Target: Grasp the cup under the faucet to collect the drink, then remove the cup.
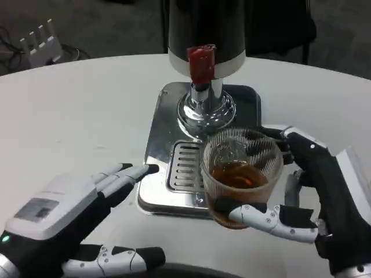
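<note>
Cup (240, 174), ribbed clear glass with brown drink in its lower part, sits in the grasp of the right robot hand (301, 197), thumb in front, fingers behind. It is over the front edge of the steel tray (159, 168), forward of the faucet (201, 66). Collecting looks done; removal is in hand. Next it must go clear of the tray, kept level, onto the worktop (69, 116). Left robot hand (75, 217) lies released, fingers apart.

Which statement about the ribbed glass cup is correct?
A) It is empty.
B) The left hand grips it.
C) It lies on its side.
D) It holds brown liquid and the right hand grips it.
D: the cup stands upright with brown liquid inside, and the right hand wraps around it.
</note>
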You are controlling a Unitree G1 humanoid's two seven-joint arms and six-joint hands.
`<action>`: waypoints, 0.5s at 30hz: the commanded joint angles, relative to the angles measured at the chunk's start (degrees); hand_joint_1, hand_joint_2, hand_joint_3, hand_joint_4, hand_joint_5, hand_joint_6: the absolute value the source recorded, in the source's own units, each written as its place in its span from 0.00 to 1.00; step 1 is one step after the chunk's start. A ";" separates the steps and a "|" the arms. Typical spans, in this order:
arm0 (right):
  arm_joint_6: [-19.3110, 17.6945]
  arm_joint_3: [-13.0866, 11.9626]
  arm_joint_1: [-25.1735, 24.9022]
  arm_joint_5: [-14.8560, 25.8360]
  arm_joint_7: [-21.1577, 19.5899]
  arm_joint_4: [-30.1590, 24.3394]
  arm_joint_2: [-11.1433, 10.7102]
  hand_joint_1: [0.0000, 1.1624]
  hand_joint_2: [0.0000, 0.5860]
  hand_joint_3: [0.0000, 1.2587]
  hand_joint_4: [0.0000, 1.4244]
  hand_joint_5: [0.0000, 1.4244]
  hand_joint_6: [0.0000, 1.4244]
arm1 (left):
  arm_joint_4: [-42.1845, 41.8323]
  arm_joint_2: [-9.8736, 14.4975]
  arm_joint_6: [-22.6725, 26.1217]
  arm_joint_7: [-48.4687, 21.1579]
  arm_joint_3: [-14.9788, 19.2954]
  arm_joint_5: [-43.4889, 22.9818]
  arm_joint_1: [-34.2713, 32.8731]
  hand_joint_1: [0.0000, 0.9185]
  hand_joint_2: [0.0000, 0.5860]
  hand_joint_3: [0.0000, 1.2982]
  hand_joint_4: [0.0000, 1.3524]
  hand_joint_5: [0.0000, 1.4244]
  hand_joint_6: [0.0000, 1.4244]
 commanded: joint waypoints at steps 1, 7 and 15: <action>-3.03 0.14 1.30 0.84 0.43 -3.58 0.03 0.90 0.31 0.77 0.70 0.77 0.89 | -1.88 -0.28 0.77 0.72 0.11 0.73 1.87 0.00 0.19 0.06 0.00 0.03 0.16; -3.38 0.21 3.05 1.39 1.04 -5.11 0.23 0.91 0.31 0.77 0.70 0.77 0.89 | -3.33 -0.61 1.65 1.12 0.36 1.36 2.90 0.00 0.19 0.06 0.00 0.03 0.15; -4.13 0.47 5.06 1.23 2.41 -6.64 -0.85 0.91 0.31 0.77 0.70 0.77 0.88 | -3.76 -0.35 2.77 1.49 0.73 1.36 3.31 0.00 0.18 0.06 0.00 0.02 0.15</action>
